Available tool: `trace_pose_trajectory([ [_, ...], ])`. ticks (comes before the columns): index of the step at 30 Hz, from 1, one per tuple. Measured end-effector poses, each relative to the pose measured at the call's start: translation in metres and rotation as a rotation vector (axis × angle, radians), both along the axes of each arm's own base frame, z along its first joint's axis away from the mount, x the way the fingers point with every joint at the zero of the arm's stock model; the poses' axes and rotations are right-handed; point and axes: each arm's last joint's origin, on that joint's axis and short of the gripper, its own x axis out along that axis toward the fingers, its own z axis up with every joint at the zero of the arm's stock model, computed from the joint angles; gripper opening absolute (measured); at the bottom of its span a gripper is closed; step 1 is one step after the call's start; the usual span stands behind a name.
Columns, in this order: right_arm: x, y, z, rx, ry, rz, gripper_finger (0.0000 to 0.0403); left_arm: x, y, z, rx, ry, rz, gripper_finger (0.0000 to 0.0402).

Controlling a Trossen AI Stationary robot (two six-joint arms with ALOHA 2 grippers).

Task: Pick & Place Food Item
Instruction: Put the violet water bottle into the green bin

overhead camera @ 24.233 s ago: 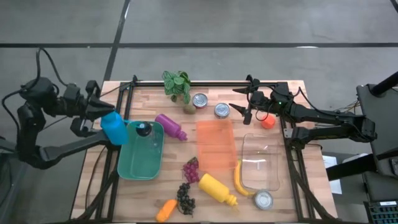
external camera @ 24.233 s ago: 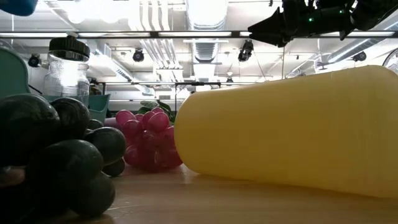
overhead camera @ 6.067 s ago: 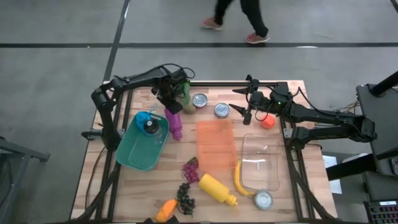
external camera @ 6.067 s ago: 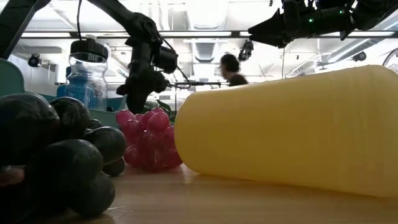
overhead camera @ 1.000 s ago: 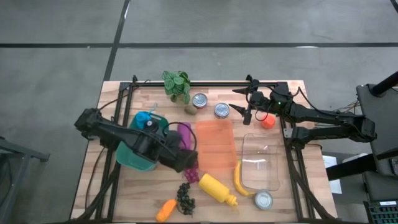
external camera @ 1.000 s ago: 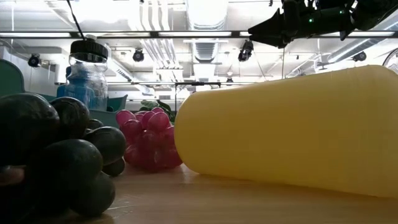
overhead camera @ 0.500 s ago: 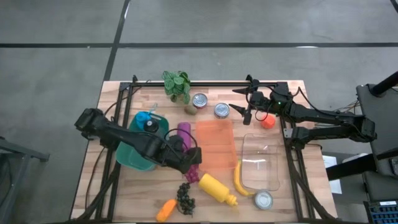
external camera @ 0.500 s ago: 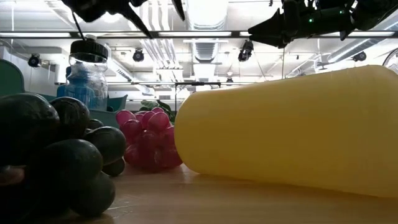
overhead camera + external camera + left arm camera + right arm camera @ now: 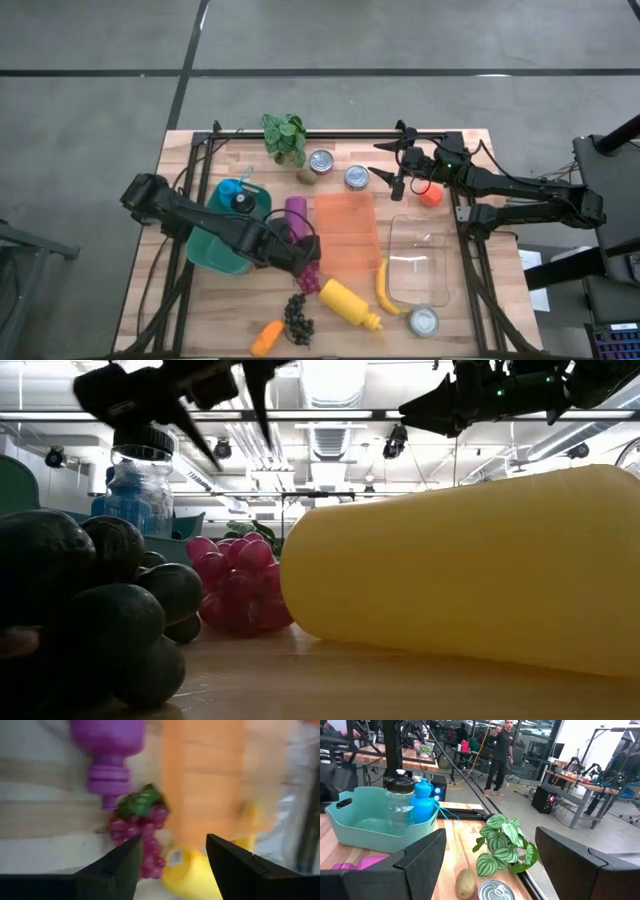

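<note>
A bunch of pink grapes [image 9: 308, 273] [image 9: 140, 834] [image 9: 238, 584] lies on the wooden table between a purple bottle [image 9: 295, 214] and a yellow squeeze bottle [image 9: 348, 302]. My left gripper [image 9: 303, 260] [image 9: 172, 865] [image 9: 230, 420] hangs open above the grapes, slanting down, touching nothing. An orange board [image 9: 347, 232] lies beside the grapes. My right gripper [image 9: 386, 176] [image 9: 502, 865] waits open at the far right, held level above the table.
A teal bin [image 9: 222, 252] holding a blue bottle and a clear jar stands under the left arm. Dark grapes [image 9: 296, 316], a carrot [image 9: 267, 337], a banana [image 9: 384, 288], a clear container [image 9: 418, 260], cans [image 9: 356, 177] and a plant [image 9: 285, 135] are spread around.
My left gripper has come down toward the pink grapes and has rolled about its own pointing line; in the low view its fingers have dropped into the picture from the top. The grapes lie where they were.
</note>
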Motion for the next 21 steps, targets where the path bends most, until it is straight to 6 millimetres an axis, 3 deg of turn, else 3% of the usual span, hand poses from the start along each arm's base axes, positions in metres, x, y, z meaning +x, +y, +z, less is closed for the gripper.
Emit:
trace_pose_trajectory([
  [6, 0.000, 0.000, 0.000, 0.000, 0.000, 0.000, 0.0305, -0.007, 0.002, -0.016, -0.017, 0.064, 0.028, 0.0221],
  [21, 0.000, 0.000, 0.000, 0.000, 0.000, 0.000, 0.0305, 0.001, 0.006, -0.048, 0.019, 0.156, -0.033, 0.0221],
])
